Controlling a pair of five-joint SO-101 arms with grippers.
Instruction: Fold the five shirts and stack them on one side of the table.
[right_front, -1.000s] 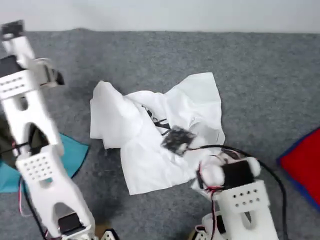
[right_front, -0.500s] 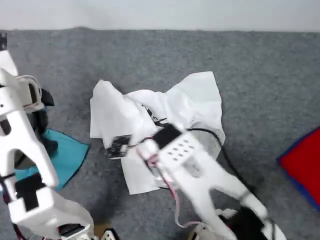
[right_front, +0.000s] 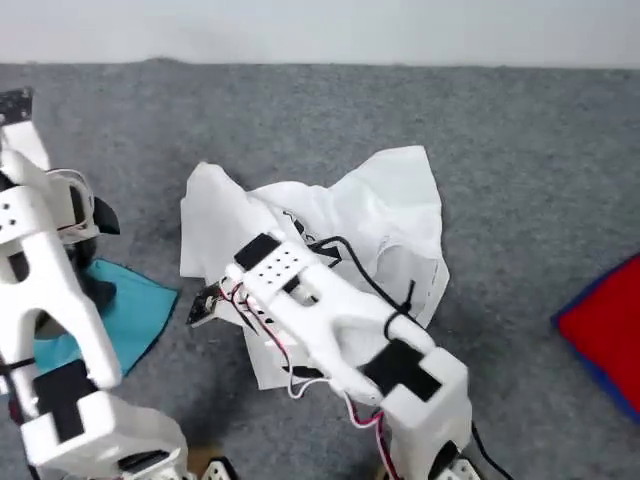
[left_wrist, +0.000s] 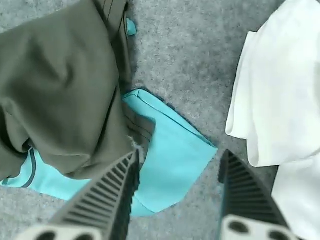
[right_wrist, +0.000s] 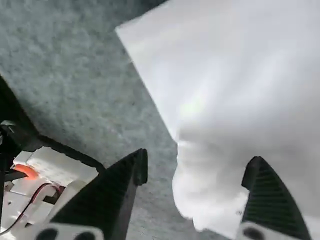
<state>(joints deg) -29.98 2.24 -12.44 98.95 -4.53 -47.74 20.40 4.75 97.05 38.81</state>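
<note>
The fingers (right_wrist: 117, 195) of the right gripper (right_wrist: 195, 170) are spread over the near-left hem of the crumpled white shirt (right_front: 380, 215) in the middle of the worktop (right_front: 520, 130), likely to pinch it flat. The left gripper (left_wrist: 179, 165), fingers also apart, hangs over the turquoise shirt (left_wrist: 175, 145) and olive shirt (left_wrist: 60, 90) by the left edge, seemingly the stack.

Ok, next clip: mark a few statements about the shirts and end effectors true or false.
The white shirt lies crumpled, not folded. True.
The left end effector is shut on the teal shirt. False: it is open above it.
An olive shirt overlaps the teal shirt. True.
The red shirt lies on the white shirt. False: it lies well apart from it.
The right end effector is open by the white shirt. True.
</note>
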